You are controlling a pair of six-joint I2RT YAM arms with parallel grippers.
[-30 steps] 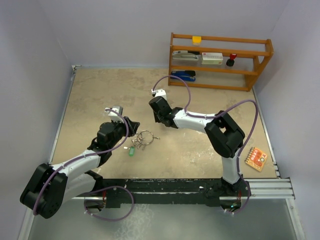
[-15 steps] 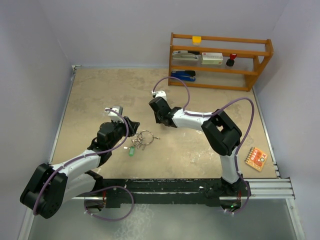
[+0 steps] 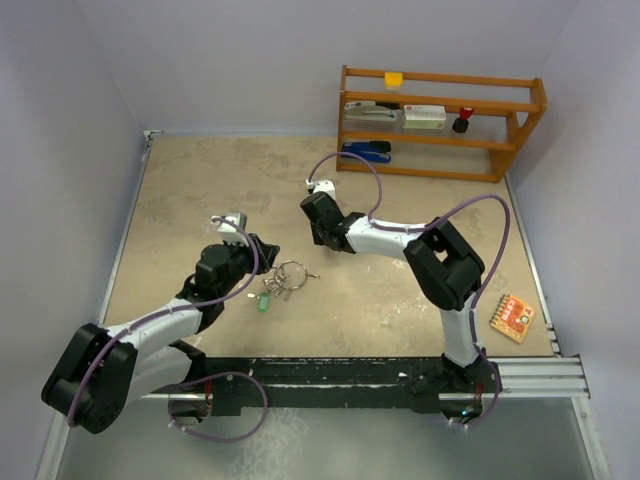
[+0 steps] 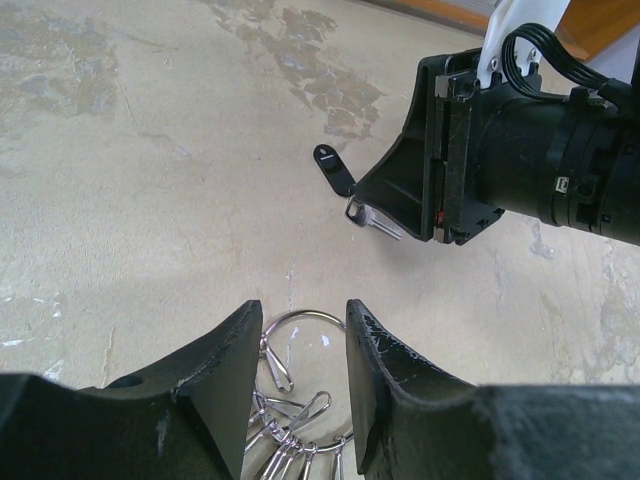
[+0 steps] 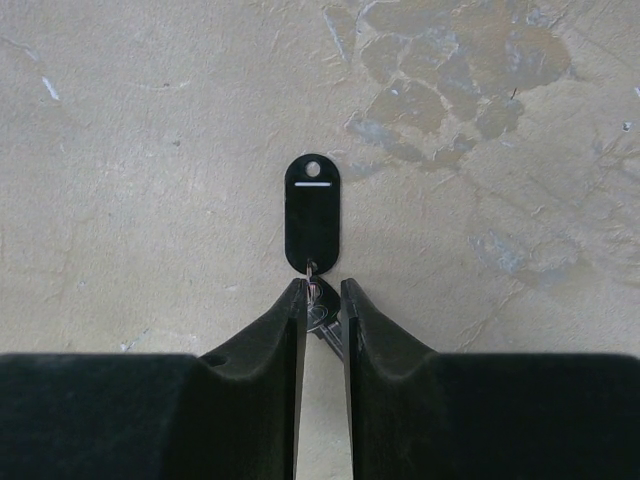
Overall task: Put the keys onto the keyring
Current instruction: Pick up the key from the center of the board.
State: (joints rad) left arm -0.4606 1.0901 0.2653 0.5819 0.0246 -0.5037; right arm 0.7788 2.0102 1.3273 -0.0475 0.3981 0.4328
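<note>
The keyring [image 4: 310,313] lies flat on the table, a thin silver ring with several silver clips and keys [image 4: 290,440] bunched on its near side. My left gripper [image 4: 305,308] hangs above it, part open. From above, the ring [image 3: 290,272] sits just right of the left gripper [image 3: 270,252], and a green-headed key [image 3: 263,303] lies below. Farther back, my right gripper [image 5: 322,285] is closing on a loose silver key [image 5: 327,312] at its head. The key's black oval tag [image 5: 313,213] lies just beyond the tips. The left wrist view shows that tag [image 4: 334,168] too.
A wooden shelf [image 3: 440,120] stands at the back right, holding a blue stapler, boxes and small items. An orange card [image 3: 512,317] lies near the right edge. Grey walls close in on both sides of the mottled beige tabletop [image 3: 200,190].
The right gripper's jaws have narrowed onto the tagged key and its arm has shifted slightly. The left gripper and keyring have not moved.
</note>
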